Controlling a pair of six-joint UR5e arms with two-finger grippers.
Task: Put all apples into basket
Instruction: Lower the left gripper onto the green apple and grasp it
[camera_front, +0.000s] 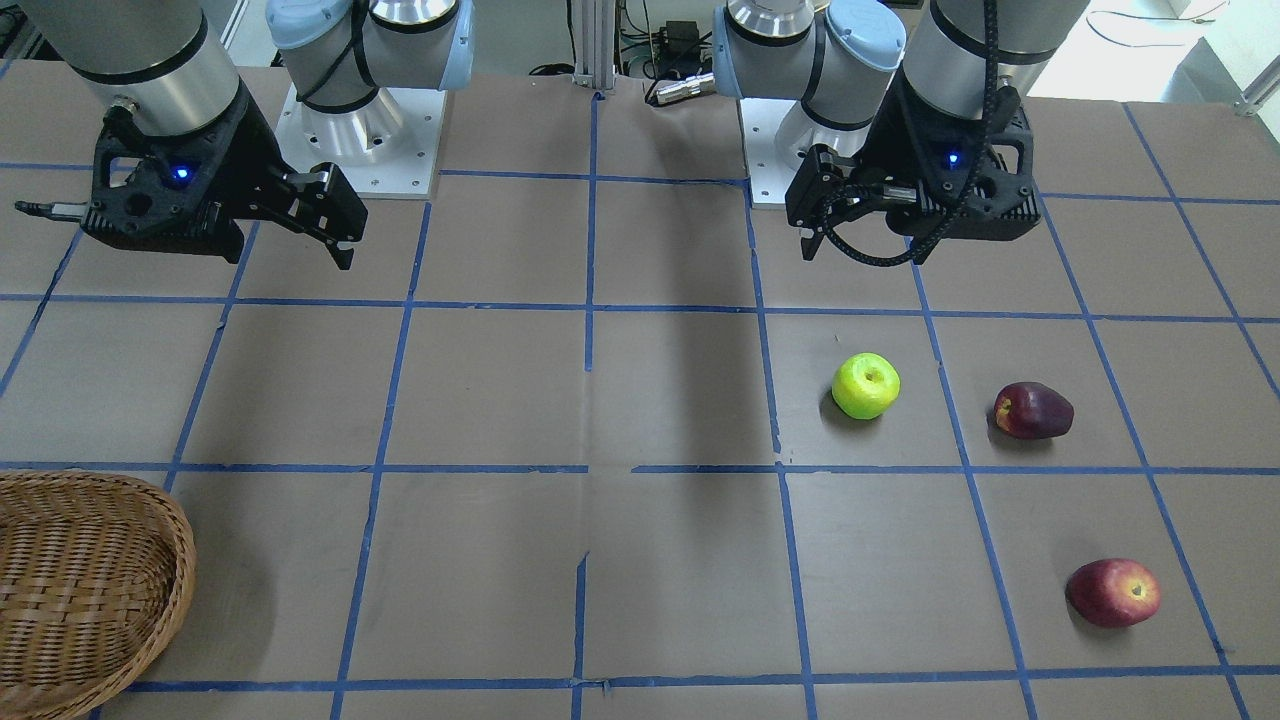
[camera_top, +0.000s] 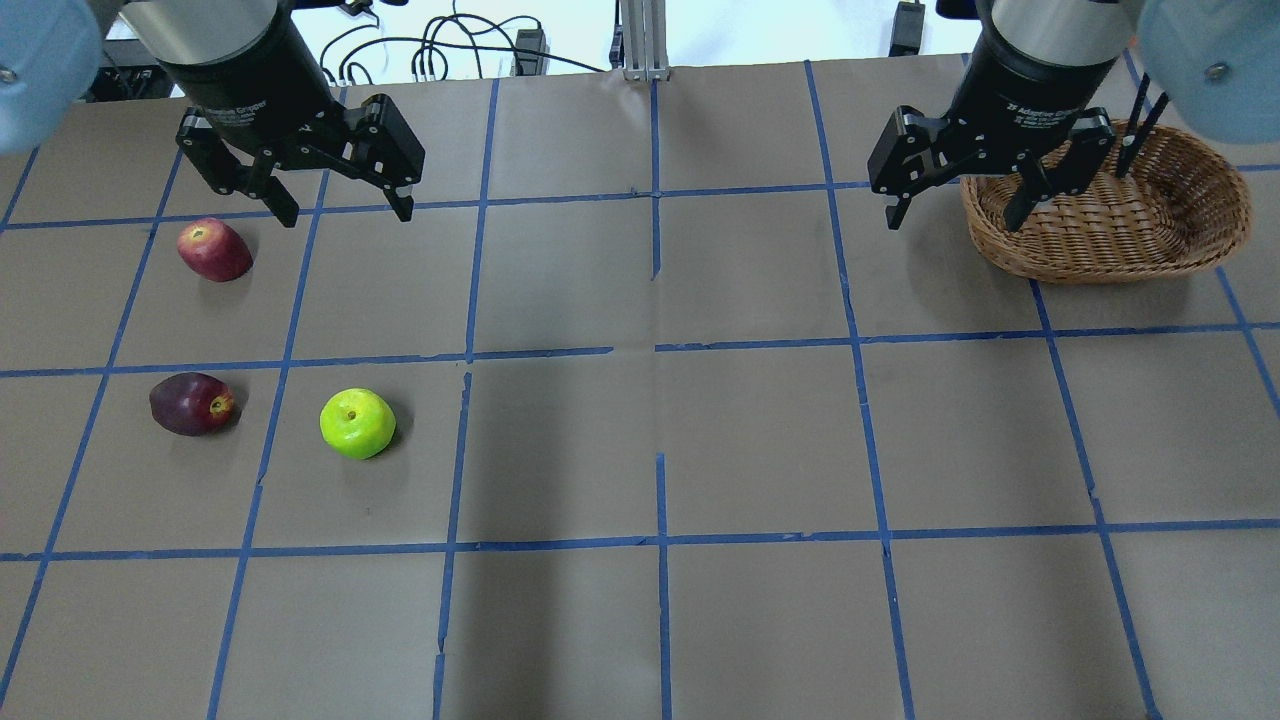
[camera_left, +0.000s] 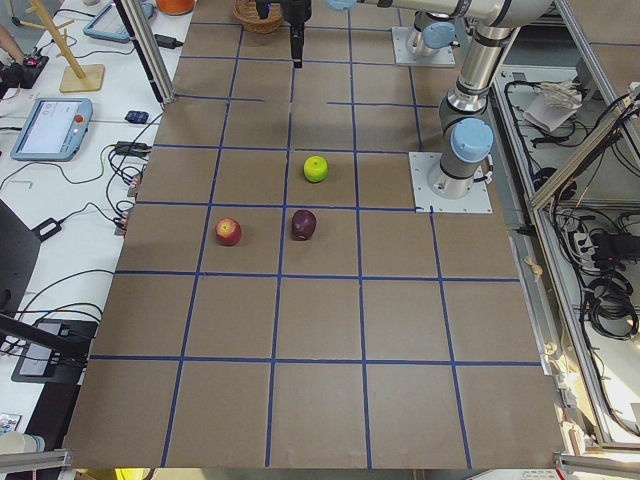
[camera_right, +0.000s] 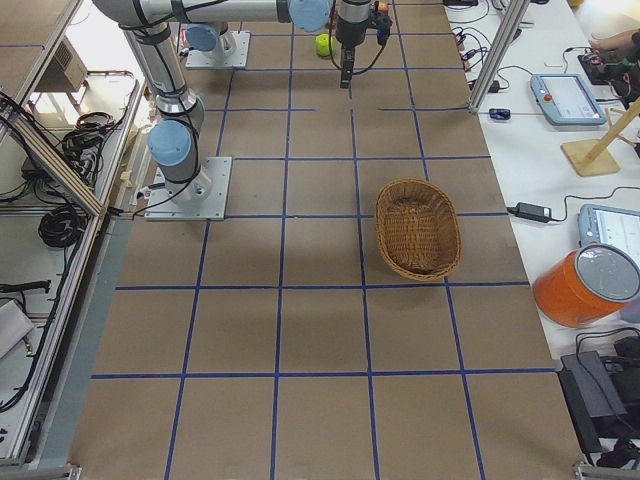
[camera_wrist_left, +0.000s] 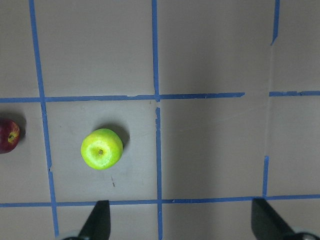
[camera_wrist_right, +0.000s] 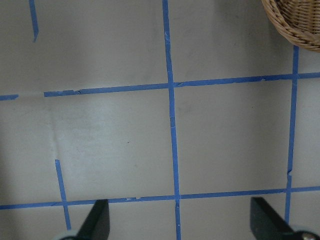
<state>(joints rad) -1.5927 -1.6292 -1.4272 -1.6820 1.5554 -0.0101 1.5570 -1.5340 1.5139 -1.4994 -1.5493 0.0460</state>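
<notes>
Three apples lie on the table's left part in the overhead view: a yellow-green apple (camera_top: 357, 423), a dark maroon apple (camera_top: 190, 403) to its left, and a red apple (camera_top: 214, 249) farther back. My left gripper (camera_top: 347, 212) hangs open and empty above the table, behind the green apple and right of the red one. Its wrist view shows the green apple (camera_wrist_left: 101, 149) and the maroon apple's edge (camera_wrist_left: 9, 135). The wicker basket (camera_top: 1100, 265) sits at the far right, with nothing in it. My right gripper (camera_top: 953, 220) is open and empty, just left of the basket's rim (camera_wrist_right: 295, 20).
The brown table surface carries a blue tape grid. The two arm bases (camera_front: 355, 130) (camera_front: 775, 160) stand at the table's robot side. Beyond the far table edge are tablets, cables and an orange container (camera_right: 585, 285).
</notes>
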